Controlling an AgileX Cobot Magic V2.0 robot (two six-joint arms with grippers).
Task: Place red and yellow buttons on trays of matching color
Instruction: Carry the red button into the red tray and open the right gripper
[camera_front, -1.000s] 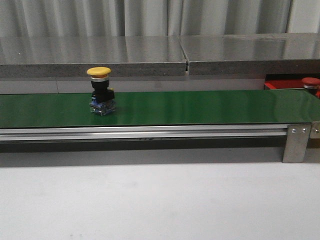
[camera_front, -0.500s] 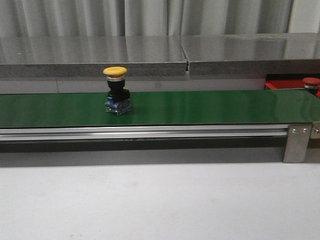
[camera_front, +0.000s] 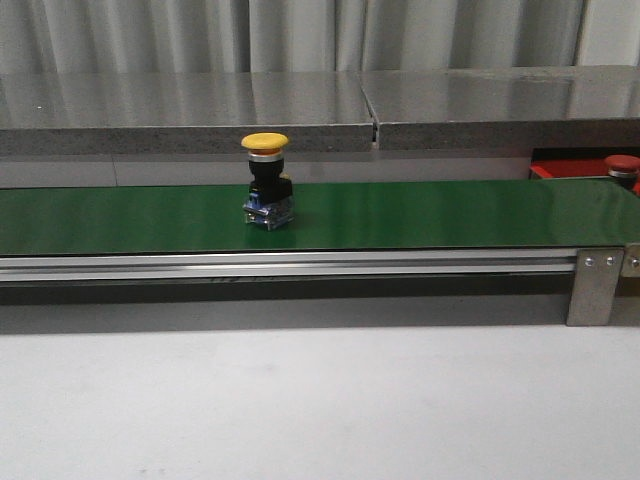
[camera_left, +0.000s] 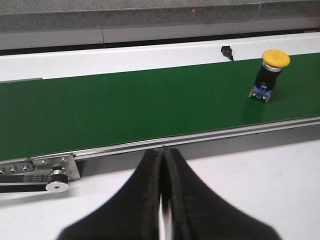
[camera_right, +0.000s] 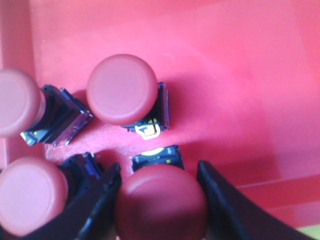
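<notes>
My left gripper (camera_left: 162, 165) shows as two black fingers (camera_left: 145, 200), matte and smooth, broad at the base along the bottom edge of the frame and curving inward to slim tips at lower centre. A thin pale seam runs between them. My right gripper (camera_right: 159, 185) shows two dark fingers (camera_right: 102, 200) in the lower part of the frame, flat-faced and tapered, with a faint lighter sheen along their inner edges. No cables, screws or markings are visible on either.
</notes>
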